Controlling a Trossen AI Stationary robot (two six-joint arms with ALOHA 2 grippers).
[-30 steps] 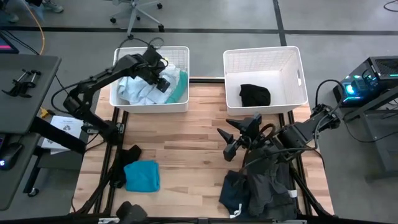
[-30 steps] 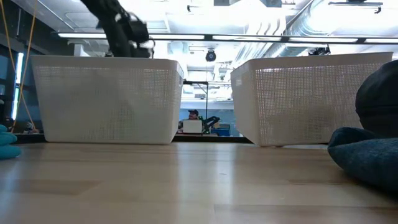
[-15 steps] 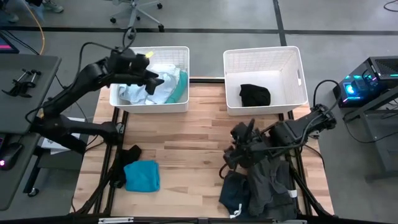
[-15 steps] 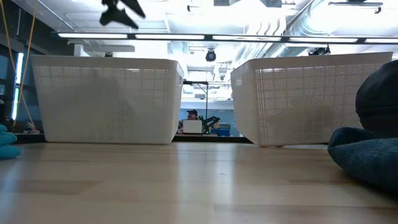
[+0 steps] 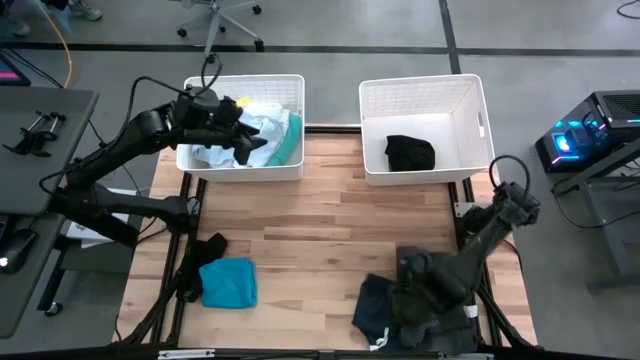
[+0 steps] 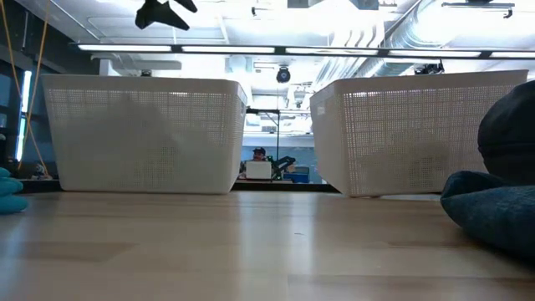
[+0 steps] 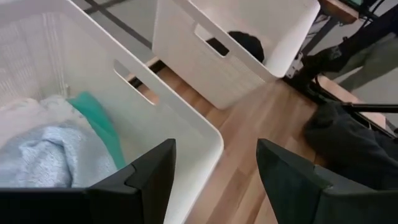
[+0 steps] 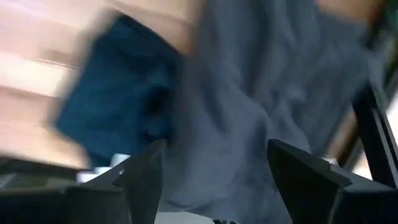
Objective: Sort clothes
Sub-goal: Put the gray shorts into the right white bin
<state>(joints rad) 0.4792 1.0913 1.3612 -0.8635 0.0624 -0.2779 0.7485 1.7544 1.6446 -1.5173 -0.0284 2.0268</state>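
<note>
Overhead, right hand [image 5: 408, 283] meets dark pile [image 5: 425, 300]; unseen low.

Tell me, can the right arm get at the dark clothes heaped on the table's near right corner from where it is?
Probably yes: the right gripper hangs open right above the dark pile, nothing lying between them.

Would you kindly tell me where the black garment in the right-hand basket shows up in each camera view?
High view: black garment on the floor of the right basket.
Low view: a faint dark shape behind the basket's lattice wall.
Left wrist view: a dark patch above the basket's near wall.
Right wrist view: not in it.
Shared landmark: the right basket.
</note>
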